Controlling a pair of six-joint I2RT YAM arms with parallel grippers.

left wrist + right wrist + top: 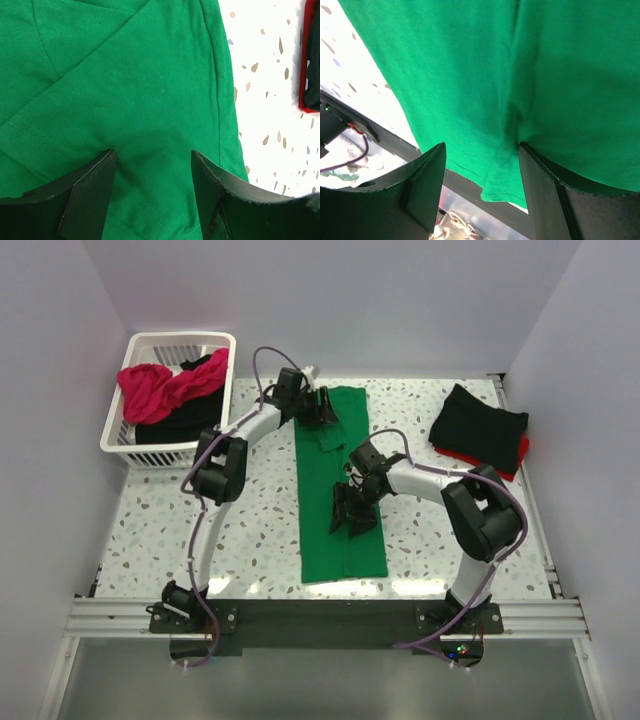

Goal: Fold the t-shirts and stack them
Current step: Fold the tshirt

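Note:
A bright green t-shirt (322, 490) lies folded into a long narrow strip down the middle of the table. My left gripper (322, 410) hovers over its far end, open. In the left wrist view the gripper (153, 152) has both fingers apart with flat green cloth (125, 75) and a folded sleeve below them. My right gripper (355, 520) is over the strip's nearer half, open. In the right wrist view the gripper (482, 146) straddles a lengthwise crease in the green cloth (470, 60) near its hem. A folded black t-shirt (478, 425) sits on a red one (520, 452) at the back right.
A white slatted basket (180, 338) stands at the back left, holding a magenta-pink shirt (150, 390) and a black one (185, 425). The black frame rail (320, 612) runs along the table's near edge. Walls close in on three sides.

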